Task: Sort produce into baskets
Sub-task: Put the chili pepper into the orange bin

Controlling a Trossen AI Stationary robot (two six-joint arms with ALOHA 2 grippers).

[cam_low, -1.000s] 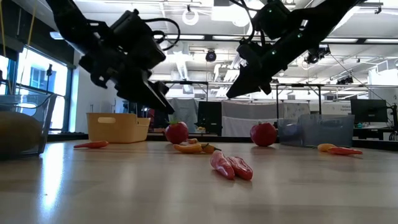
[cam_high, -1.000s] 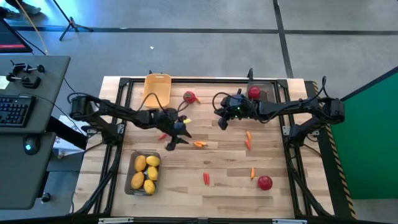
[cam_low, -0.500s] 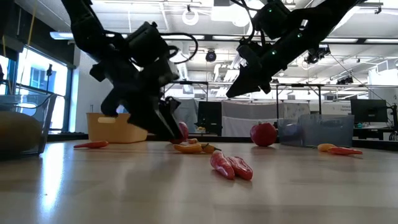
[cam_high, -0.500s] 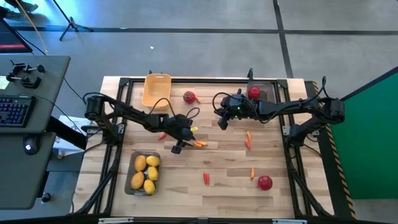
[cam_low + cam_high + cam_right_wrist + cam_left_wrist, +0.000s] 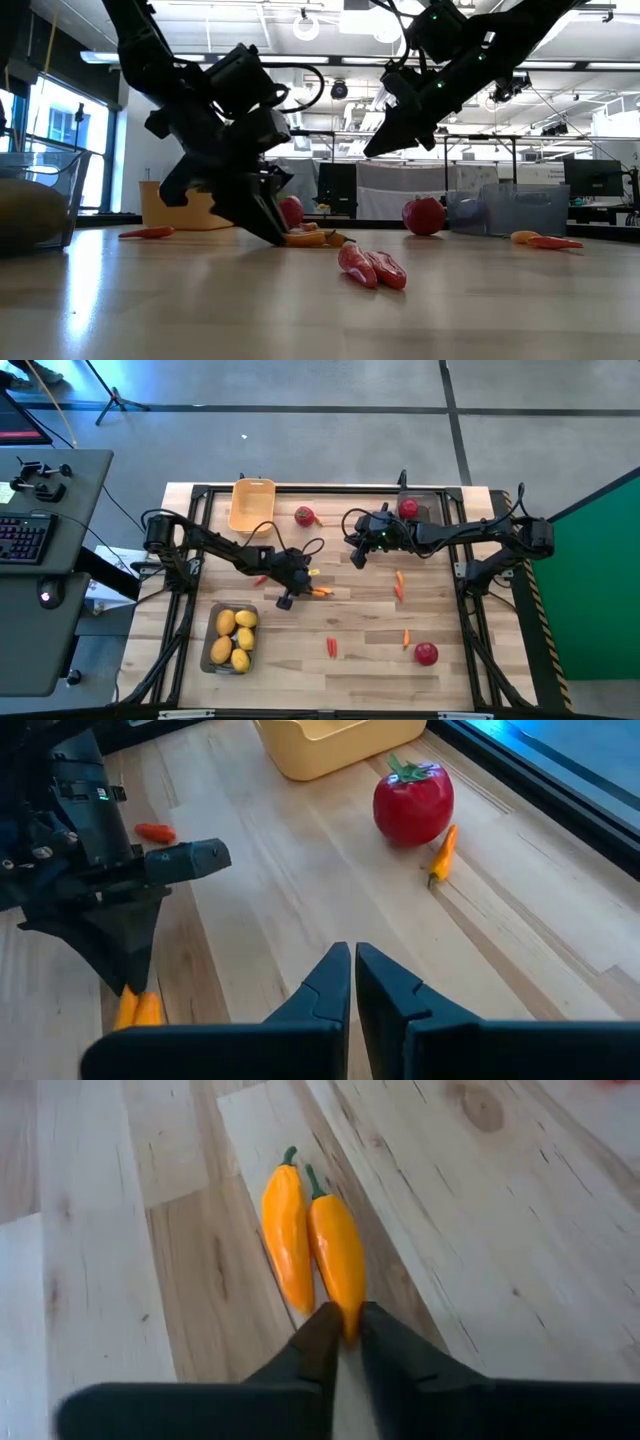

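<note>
From above, my left pincer [image 5: 300, 589] is down on the worktop [image 5: 360, 630] at two orange peppers [image 5: 320, 592]; my right pincer [image 5: 354, 557] hovers near mid-table, fingers together. Lemons [image 5: 233, 637] fill a grey tray [image 5: 207, 643]. At my left wrist, my fingertips [image 5: 325, 1325] pinch one pepper's tip [image 5: 338, 1260].

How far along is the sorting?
Done: lemons fill one grey tray, and a red fruit sits in the other. In hand: the left gripper pinches an orange pepper. Left: loose peppers, three red fruits; the yellow basket is empty.
</note>
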